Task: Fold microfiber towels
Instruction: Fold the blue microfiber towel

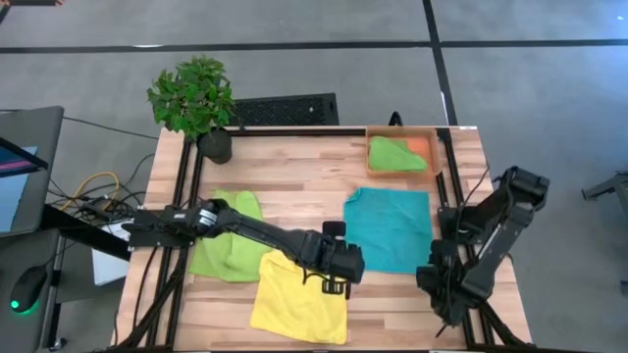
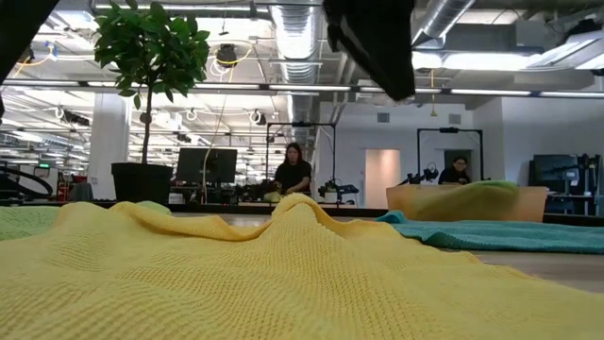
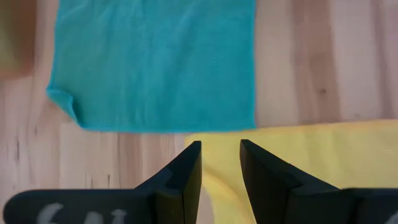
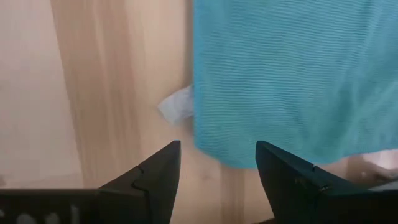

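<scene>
Beneath the left gripper (image 3: 221, 163), fingers apart, lies the yellow towel's (image 3: 311, 155) corner.

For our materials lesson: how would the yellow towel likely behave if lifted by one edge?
Probably floppy: the yellow towel already lies in soft humps. Likely light, being thin cloth. Its knitted texture suggests it would not slip easily, though that is a guess.
</scene>
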Controlling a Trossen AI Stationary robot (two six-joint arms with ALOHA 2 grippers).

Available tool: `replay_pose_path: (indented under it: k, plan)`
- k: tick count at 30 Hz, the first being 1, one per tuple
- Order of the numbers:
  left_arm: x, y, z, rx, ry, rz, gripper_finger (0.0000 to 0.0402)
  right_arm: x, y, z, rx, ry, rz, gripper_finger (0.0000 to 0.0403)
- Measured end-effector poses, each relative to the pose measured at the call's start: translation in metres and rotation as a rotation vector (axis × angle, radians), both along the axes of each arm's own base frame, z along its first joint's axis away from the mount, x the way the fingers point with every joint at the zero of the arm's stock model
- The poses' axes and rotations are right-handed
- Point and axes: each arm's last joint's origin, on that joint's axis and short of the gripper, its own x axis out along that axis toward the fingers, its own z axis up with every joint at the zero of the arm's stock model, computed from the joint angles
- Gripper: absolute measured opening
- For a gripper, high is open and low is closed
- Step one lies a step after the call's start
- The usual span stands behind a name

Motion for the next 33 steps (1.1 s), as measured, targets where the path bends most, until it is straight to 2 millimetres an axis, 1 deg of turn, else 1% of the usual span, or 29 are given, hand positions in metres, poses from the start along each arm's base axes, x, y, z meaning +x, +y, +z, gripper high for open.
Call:
replay_pose_path:
  k: [3, 4, 9, 17, 21, 25, 27, 29, 33]
  plan:
    - [0.007, -0.009, -0.008, 0.016, -0.05, 0.004, 0.0103, -0.001, 0.003, -0.01, -0.053, -0.008, 0.001, 0.0232]
    - [0.006, -0.011, -0.011, 0.023, -0.041, 0.0, 0.0103, -0.001, 0.004, -0.012, -0.071, -0.015, -0.01, 0.0232]
    - [0.013, -0.015, -0.027, 0.018, -0.046, 0.002, 0.0103, 0.0, 0.006, -0.021, -0.099, -0.032, -0.07, 0.0232]
    - [0.019, -0.016, -0.023, 0.043, -0.143, 0.054, 0.0103, 0.002, 0.009, -0.031, -0.126, -0.035, -0.102, 0.0232]
    - [0.018, -0.016, -0.023, 0.045, -0.143, 0.065, 0.0103, 0.002, 0.01, -0.036, -0.152, -0.029, -0.111, 0.0232]
    - [0.018, -0.016, -0.022, 0.041, -0.151, 0.085, 0.0103, 0.002, 0.01, -0.036, -0.155, -0.033, -0.12, 0.0229]
    - [0.018, -0.017, -0.022, 0.041, -0.152, 0.085, 0.0103, 0.002, 0.01, -0.036, -0.155, -0.04, -0.148, 0.0219]
    - [0.018, -0.016, -0.022, 0.041, -0.152, 0.088, 0.0103, 0.002, 0.01, -0.036, -0.154, -0.044, -0.167, 0.02]
    - [0.018, -0.016, -0.022, 0.042, -0.153, 0.088, 0.0103, 0.002, 0.01, -0.038, -0.146, -0.045, -0.168, 0.0141]
